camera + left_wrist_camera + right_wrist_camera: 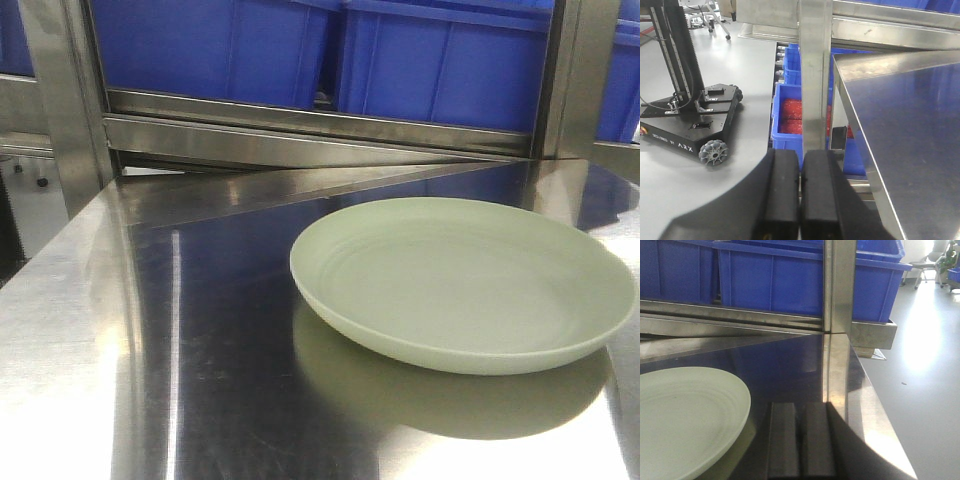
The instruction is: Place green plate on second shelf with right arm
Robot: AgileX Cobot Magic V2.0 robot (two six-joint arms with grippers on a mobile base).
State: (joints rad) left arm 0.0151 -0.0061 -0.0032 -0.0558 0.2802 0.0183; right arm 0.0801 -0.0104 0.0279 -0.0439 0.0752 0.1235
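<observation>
The green plate (465, 282) is a large pale sage round plate with faint rings. It lies flat on the steel shelf surface (200, 330), right of centre. In the right wrist view the green plate (680, 415) fills the lower left. My right gripper (801, 407) is shut and empty, just right of the plate's rim and apart from it, over the steel surface. My left gripper (801, 156) is shut and empty, off the shelf's left edge, in front of a steel upright post (815, 75). Neither gripper shows in the front view.
Blue plastic bins (330, 50) stand behind a steel rail (300, 120) at the back. A steel post (839, 290) rises at the shelf's right edge. Blue bins with red contents (790, 112) sit low on the left. A black wheeled robot base (695, 120) stands on the floor.
</observation>
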